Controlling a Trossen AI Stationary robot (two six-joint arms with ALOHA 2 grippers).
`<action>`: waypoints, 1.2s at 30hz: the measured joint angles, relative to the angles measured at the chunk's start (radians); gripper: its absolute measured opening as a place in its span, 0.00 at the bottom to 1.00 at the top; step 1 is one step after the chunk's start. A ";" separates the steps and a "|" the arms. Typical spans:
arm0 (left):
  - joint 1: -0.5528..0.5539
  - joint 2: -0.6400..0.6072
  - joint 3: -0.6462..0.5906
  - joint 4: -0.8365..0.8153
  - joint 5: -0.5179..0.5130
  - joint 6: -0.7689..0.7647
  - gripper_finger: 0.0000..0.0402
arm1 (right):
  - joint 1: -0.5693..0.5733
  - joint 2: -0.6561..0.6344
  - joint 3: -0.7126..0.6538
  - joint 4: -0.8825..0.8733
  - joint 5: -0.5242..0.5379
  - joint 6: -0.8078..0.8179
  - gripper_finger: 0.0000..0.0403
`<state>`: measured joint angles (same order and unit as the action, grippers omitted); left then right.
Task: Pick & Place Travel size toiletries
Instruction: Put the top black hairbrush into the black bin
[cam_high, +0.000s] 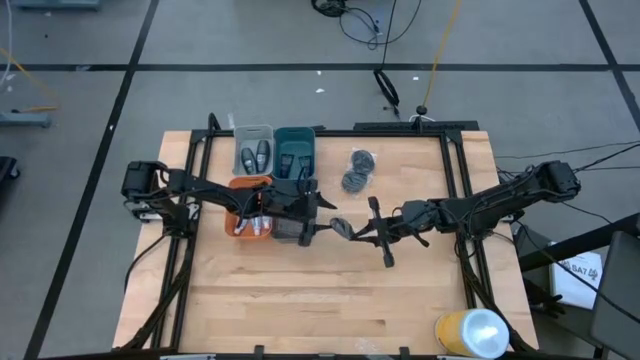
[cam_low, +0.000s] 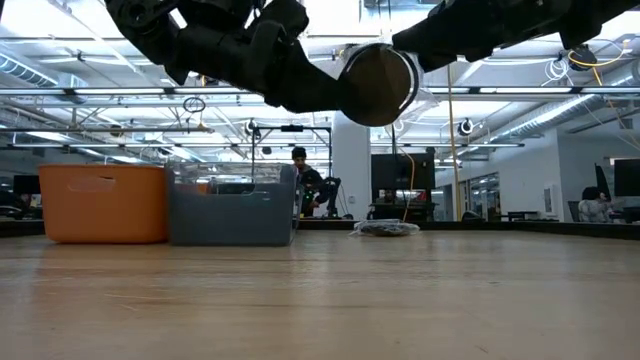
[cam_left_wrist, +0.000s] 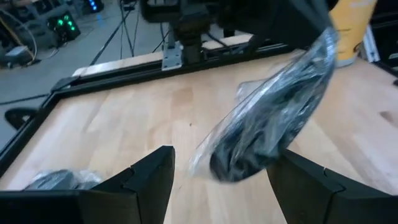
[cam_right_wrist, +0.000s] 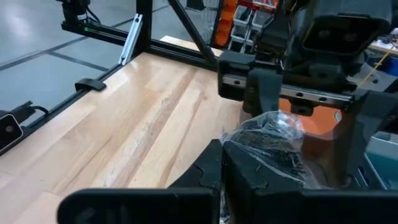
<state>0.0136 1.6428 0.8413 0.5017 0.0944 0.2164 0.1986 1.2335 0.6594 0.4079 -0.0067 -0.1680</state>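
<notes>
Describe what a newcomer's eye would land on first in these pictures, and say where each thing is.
Mid-table, both arms meet in the air: the right tool is shut on a dark round puff in clear wrap, holding it between the open fingers of the left tool. Behind them stand four bins, the orange bin most vivid, and a big yellow cylinder lies at the table's near right corner.

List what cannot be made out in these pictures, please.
High view: the left arm covers the grey bin, so its contents are hidden.
High view: the items in the teal bin are too small to name.
Left wrist view: the wrapped puff is blurred; its surface detail is lost.
</notes>
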 joint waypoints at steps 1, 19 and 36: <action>-0.004 0.000 0.000 0.007 0.000 0.000 0.62 | 0.000 0.000 0.000 0.003 0.000 0.000 0.00; -0.069 0.000 0.000 0.101 -0.042 0.174 0.32 | -0.001 0.000 0.000 0.067 0.001 -0.001 0.00; -0.090 -0.079 -0.001 -0.028 -0.164 0.152 0.04 | -0.001 -0.057 0.000 -0.012 0.010 0.002 0.34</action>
<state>-0.0765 1.5636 0.8406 0.4740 -0.0697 0.3681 0.1974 1.1768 0.6593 0.3960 0.0030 -0.1661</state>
